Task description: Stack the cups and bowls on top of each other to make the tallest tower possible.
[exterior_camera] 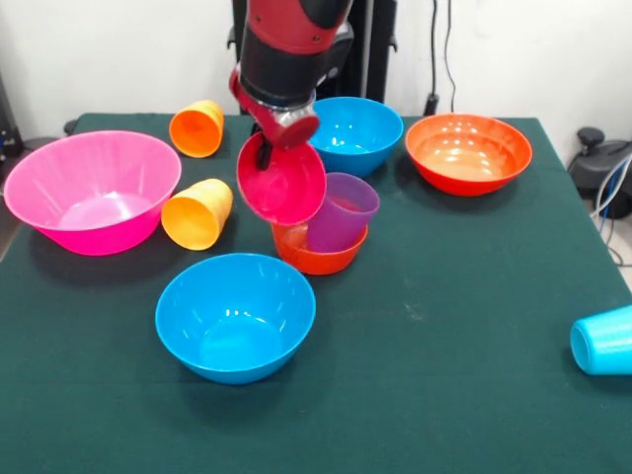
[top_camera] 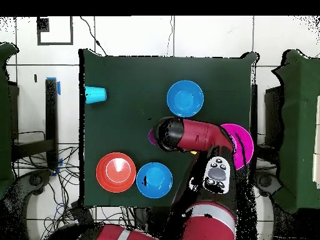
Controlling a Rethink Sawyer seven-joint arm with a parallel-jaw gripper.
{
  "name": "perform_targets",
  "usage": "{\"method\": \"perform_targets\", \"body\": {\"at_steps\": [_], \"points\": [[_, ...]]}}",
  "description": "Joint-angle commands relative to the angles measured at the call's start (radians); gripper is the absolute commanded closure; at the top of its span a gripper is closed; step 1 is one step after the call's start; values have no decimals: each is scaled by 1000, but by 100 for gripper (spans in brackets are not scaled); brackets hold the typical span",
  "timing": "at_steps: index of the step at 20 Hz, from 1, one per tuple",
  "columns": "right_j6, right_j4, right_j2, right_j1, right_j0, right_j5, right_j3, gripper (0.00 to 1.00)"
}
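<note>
Front view: translucent purple plastic cup (exterior_camera: 341, 212) sits tilted inside the small glossy orange plastic bowl (exterior_camera: 318, 251), near the middle of the green desk (exterior_camera: 464, 326). That pair is the only stack showing. Small glossy magenta plastic bowl (exterior_camera: 282, 184) hangs tipped on edge just above and beside that stack, its rim clamped by the tool (exterior_camera: 269, 138); tool closed on the bowl's upper rim, bowl's open side facing the camera.

Progress, as judged: early. One cup in one bowl, a second bowl lifted but not placed. Seven pieces left loose.

Loose pieces, front view:
- medium blue plastic bowl (exterior_camera: 235, 316), upright, in front of the stack;
- second medium blue bowl (exterior_camera: 354, 133) behind it;
- wide orange-red bowl (exterior_camera: 468, 152) at the back, towards the right of the picture;
- large pink bowl (exterior_camera: 92, 190) at picture left;
- yellow-orange tapered cup (exterior_camera: 197, 213) on its side between pink bowl and stack;
- orange cup (exterior_camera: 197, 127) on its side behind it;
- light blue cup (exterior_camera: 602, 340) on its side at the picture's right edge, well apart.

Obstacles: the purple cup leans in the orange bowl, so a bowl set on it would likely seat crooked. Overhead view: the arm (top_camera: 194, 134) covers the stack; placement cannot be checked there.
</note>
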Motion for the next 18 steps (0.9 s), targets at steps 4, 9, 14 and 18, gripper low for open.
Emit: {"method": "perform_targets", "body": {"at_steps": [4,9,14,18], "points": [[-59,20,69,-184,1,256,-1,100],[-70,-1,45,-277,15,373,-7,100],[-68,-12,54,-310,6,408,-5,100],[-47,-2,70,-307,-4,372,21,100]]}}
